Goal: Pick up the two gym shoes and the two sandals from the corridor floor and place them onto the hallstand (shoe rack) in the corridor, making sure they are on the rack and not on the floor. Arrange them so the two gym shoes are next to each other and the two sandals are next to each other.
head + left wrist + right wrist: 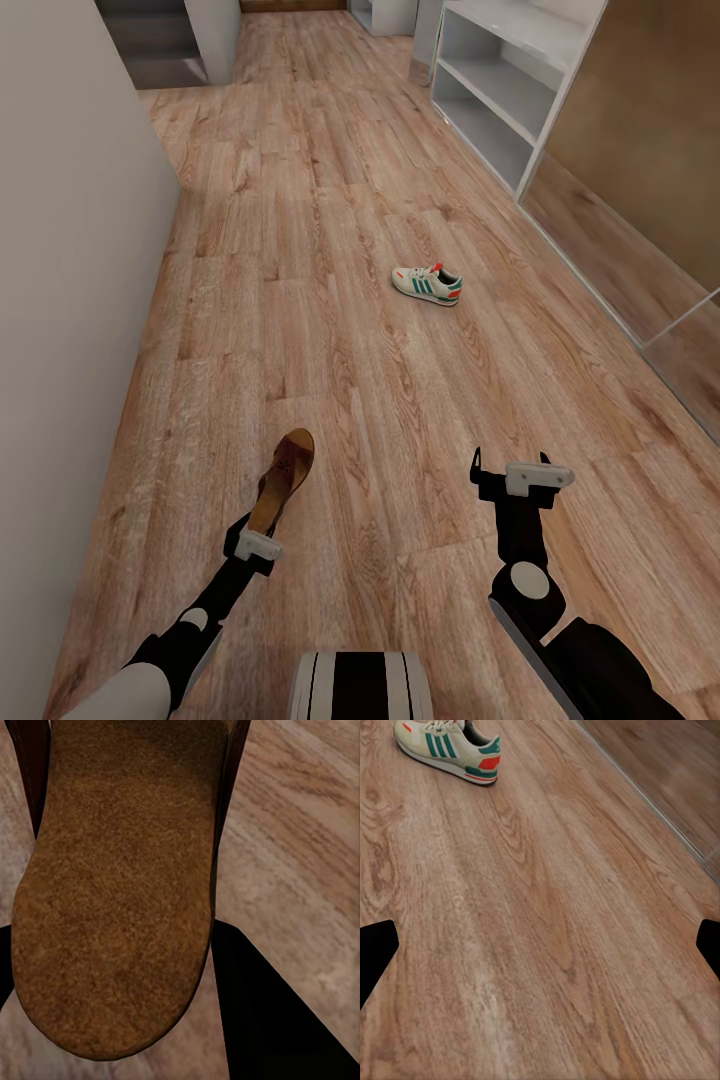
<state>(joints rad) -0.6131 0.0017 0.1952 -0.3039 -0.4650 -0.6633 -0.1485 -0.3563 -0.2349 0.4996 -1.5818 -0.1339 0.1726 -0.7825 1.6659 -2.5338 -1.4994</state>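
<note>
Gripping one brown sandal (283,480) by its heel end, the left gripper (258,545) holds it above the corridor floor (330,200), tan sole (112,892) toward the wrist camera. The right gripper (525,480) hangs spread apart and empty. One gym shoe (428,284) lies on the planks well ahead, short of the hallstand (505,75), whose visible grey shelves hold nothing.

Brown sandal (283,480) held aloft; striped gym shoe (427,283) upright on floor (330,330).
</note>
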